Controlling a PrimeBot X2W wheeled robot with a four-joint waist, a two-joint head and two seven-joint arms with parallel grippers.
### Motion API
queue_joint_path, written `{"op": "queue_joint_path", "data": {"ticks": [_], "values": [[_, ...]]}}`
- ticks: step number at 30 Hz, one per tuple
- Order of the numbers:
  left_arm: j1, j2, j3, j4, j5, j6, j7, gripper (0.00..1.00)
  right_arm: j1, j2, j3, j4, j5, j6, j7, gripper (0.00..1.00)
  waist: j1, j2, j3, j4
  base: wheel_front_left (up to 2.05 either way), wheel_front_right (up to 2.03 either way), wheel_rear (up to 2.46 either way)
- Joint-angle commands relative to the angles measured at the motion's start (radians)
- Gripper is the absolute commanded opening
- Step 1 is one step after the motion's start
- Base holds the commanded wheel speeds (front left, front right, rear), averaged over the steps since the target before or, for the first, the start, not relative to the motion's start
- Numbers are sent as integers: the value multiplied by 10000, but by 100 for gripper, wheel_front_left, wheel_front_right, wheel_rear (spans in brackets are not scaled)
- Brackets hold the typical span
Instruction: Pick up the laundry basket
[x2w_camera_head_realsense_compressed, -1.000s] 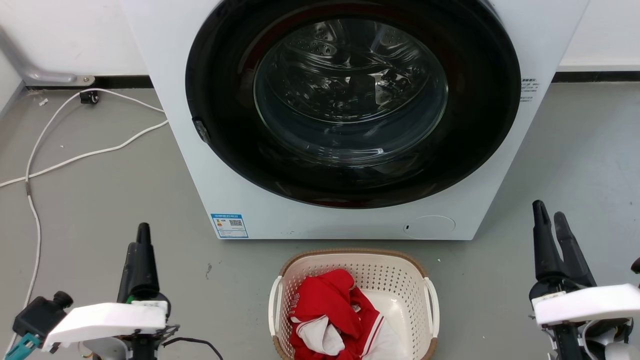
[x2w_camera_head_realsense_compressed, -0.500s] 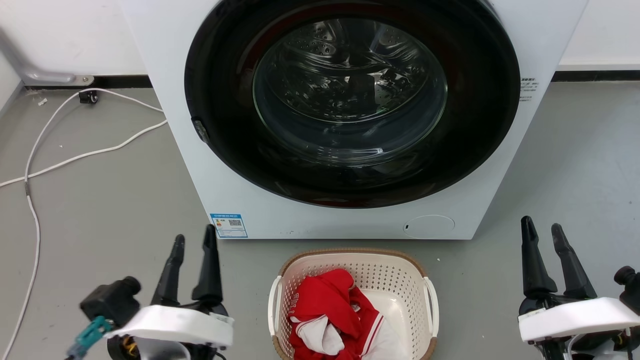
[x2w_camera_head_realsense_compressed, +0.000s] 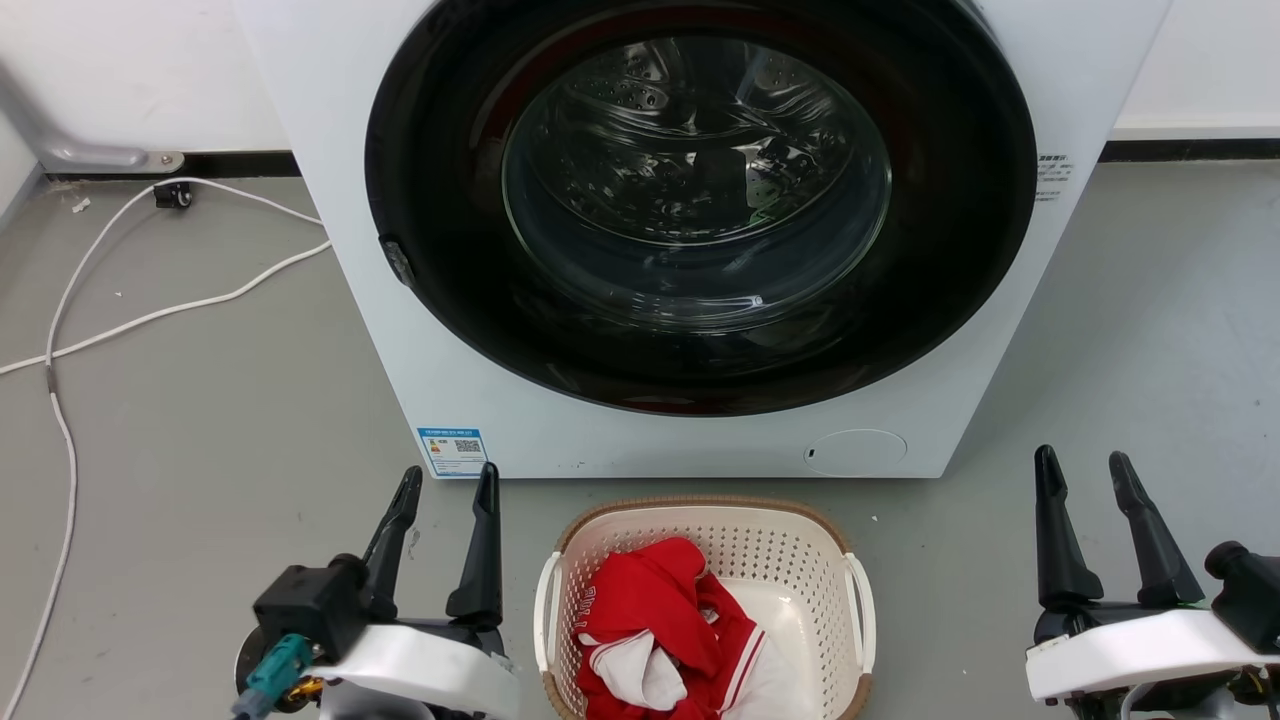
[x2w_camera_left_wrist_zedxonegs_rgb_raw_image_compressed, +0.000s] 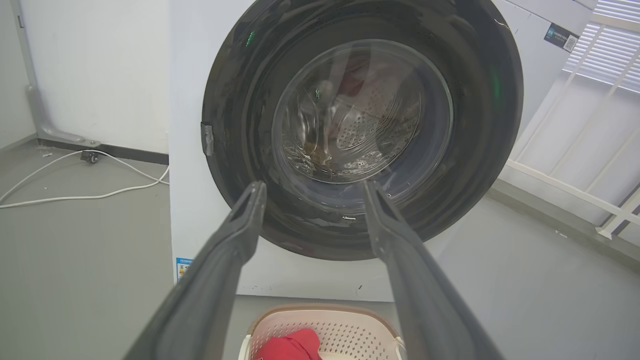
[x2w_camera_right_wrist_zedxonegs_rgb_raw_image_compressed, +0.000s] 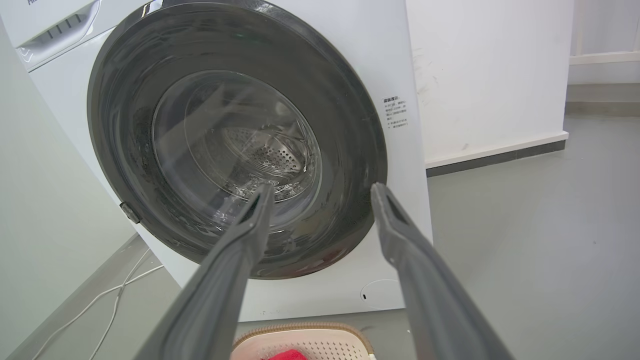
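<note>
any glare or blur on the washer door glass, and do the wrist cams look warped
Head view: sharp and evenly lit, with pale streaky reflections on the door glass. Left wrist view: wide-angle stretch, the left gripper looms large and turns soft toward the bottom edge. Right wrist view: same stretch on the right gripper, with glare streaks across the glass.

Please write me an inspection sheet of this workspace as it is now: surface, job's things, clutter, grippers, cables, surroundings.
Surface: grey floor, flat and mostly bare.
Job's things: laundry basket stands on the floor before the washing machine; red and white clothes lie inside.
Clutter: small scraps near the wall.
Grippers: left gripper open, empty, close beside the basket's left side; right gripper open, empty, farther from the basket.
Cables: white cable loose on the floor, left of the machine.
Surroundings: machine door shut; white wall behind.
</note>
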Motion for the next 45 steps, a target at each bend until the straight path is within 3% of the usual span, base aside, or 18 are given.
{"op": "queue_joint_path", "data": {"ticks": [1, 12, 22, 34, 45], "values": [[-109, 151, -164, -143, 336, 100, -87, 100, 18, -14, 11, -127, -338, 0, -112, 100, 0, -1, -3, -2, 0, 0, 0], [-231, 691, -1174, -128, 1453, 848, -349, 100, 119, -11, -44, -178, -1578, 0, -368, 100, 0, -1, -24, -1, 0, 0, 0], [-116, 745, -1567, -214, 1705, 1094, -557, 100, 233, -8, -35, -277, -2451, -1, -580, 100, 0, -1, -38, -6, 0, 0, 0], [319, 51, -756, 13, 1893, 291, -797, 100, 368, -5, -229, 128, -2008, -1, -827, 100, 0, -1, 8, -22, 0, 0, 0], [479, -320, -403, 594, 2861, -261, -981, 100, 333, -3, -165, 197, -2560, -1, -999, 100, 0, -1, 2, -14, 0, 0, 0]]}}
